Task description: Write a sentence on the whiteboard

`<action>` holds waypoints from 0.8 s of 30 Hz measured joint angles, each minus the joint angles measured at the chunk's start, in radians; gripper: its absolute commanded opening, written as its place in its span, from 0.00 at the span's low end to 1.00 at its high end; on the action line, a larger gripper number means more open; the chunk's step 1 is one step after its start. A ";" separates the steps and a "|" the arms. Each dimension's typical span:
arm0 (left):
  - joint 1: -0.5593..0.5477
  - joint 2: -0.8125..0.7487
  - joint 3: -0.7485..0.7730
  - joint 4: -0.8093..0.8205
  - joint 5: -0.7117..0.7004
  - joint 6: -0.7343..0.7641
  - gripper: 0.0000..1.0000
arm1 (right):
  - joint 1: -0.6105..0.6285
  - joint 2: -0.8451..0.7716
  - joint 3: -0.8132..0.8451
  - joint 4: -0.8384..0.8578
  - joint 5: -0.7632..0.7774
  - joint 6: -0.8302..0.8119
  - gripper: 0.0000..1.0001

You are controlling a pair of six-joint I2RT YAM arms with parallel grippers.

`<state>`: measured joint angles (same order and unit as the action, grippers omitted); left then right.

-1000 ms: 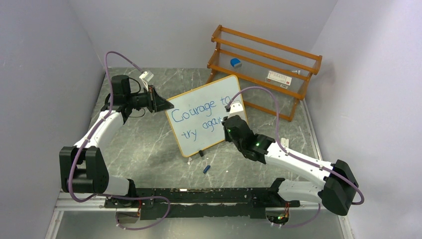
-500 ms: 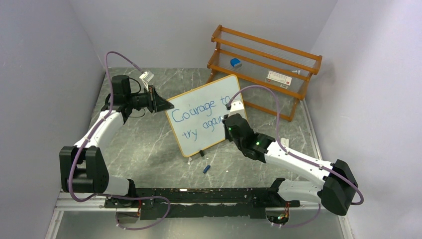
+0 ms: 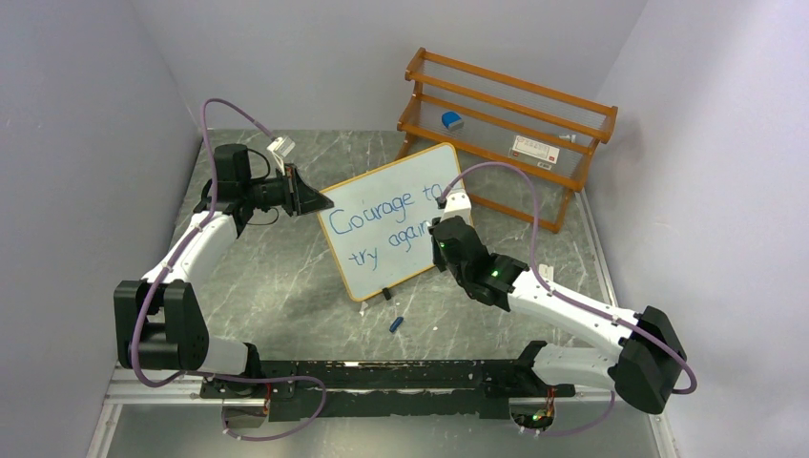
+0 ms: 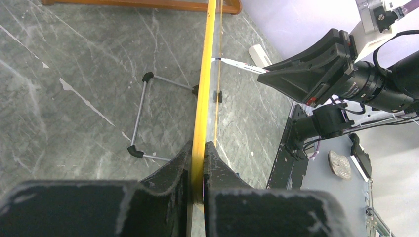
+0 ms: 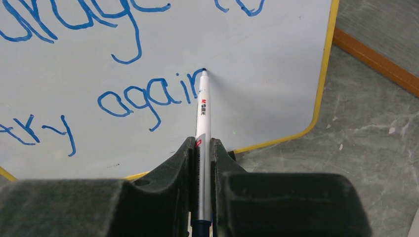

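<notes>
The whiteboard [image 3: 405,175] stands tilted on the table's middle, and its yellow edge [image 4: 204,74] runs up the left wrist view. My left gripper [image 3: 318,199] [image 4: 198,144] is shut on the board's left edge. The sentence [image 3: 382,224] in blue reads "Courage to try again" in two lines. My right gripper [image 3: 440,233] [image 5: 201,141] is shut on a white marker [image 5: 202,108]. The marker's tip touches the board at the end of "again" [image 5: 148,98].
A wooden rack [image 3: 506,95] stands at the back right with a blue eraser [image 3: 452,120] and a white box [image 3: 532,148] on it. A blue cap [image 3: 395,324] lies on the table before the board. The board's wire stand [image 4: 143,113] props it behind.
My right gripper has shifted slightly up the board with the marker. The left arm and the board have not moved.
</notes>
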<state>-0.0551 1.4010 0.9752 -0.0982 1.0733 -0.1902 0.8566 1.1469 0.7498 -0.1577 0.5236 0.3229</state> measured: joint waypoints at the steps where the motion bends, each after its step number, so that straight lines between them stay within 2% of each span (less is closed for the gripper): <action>1: 0.000 0.000 0.000 0.000 0.000 0.000 0.05 | 0.000 0.000 0.000 -0.001 0.000 0.003 0.00; 24: 0.000 0.000 0.000 -0.001 0.000 0.000 0.05 | -0.005 -0.011 -0.014 -0.066 -0.019 0.047 0.00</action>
<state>-0.0551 1.4010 0.9752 -0.0990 1.0733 -0.1898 0.8516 1.1358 0.7353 -0.2234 0.5041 0.3698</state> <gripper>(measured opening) 0.120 0.153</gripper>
